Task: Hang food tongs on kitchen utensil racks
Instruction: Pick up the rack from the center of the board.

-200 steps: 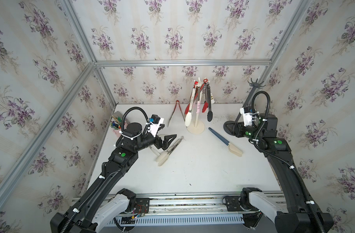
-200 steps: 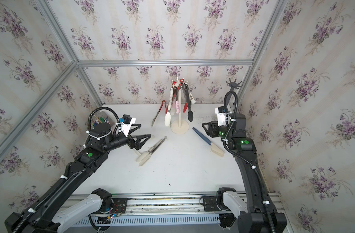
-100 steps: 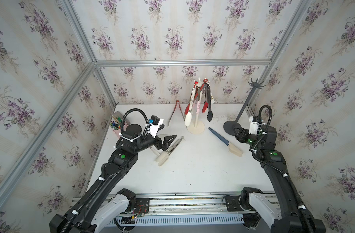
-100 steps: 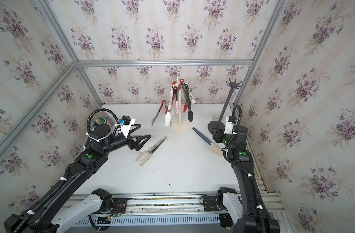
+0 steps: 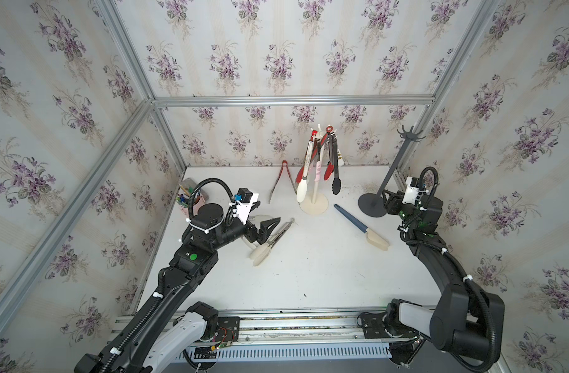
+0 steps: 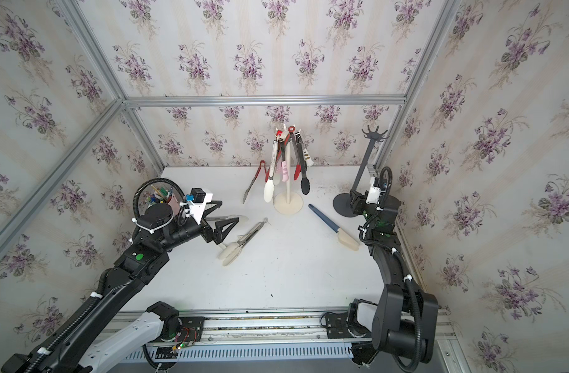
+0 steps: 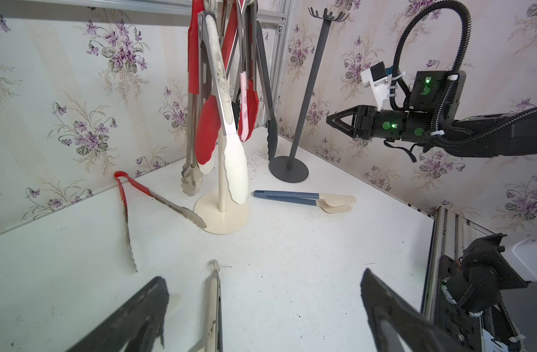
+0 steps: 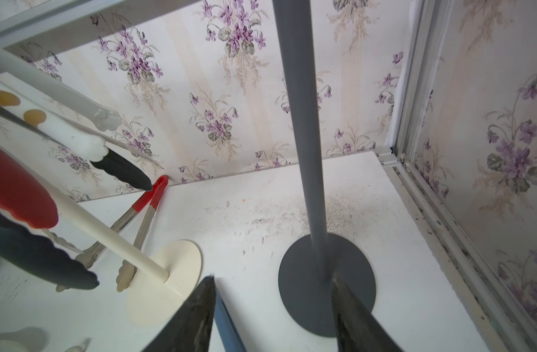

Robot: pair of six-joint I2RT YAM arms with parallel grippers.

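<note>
Food tongs (image 5: pixel 318 158) hung in a bunch off the cream-white rack (image 5: pixel 315 206) in the upper middle of both top views. They were all crowded onto that one crown, while the dark grey rack (image 5: pixel 391 171) at upper right had its hooks (image 5: pixel 409 133) bare.

Three more pairs lay flat on the worktop (image 5: pixel 309 281). The red-handled tongs (image 5: pixel 281 181) were close by the left of the cream base. The blue-handled tongs (image 5: pixel 360 224) with cream tips sat between the two bases, and the cream-tipped steel tongs (image 5: pixel 270 240) were at centre left.

Left end effector (image 6: pixel 228 212) was spread wide with nothing in it, sitting right over the handle end of those cream-tipped tongs. In the left wrist view the handle poked up between its two fingers (image 7: pixel 145 314) at the bottom of the frame. To me it looked held still high above the tongs and pointing nearly level, not lined up to grip them. It wasn't touching them.

Right end effector (image 7: pixel 332 120) was partly open and empty, up in the air just beside the grey pole, not around it. My guess is it waited near the free rack, maybe to go for the blue pair lying below it. Pink pen cup (image 5: pixel 192 206) at far left wasn't in play.
</note>
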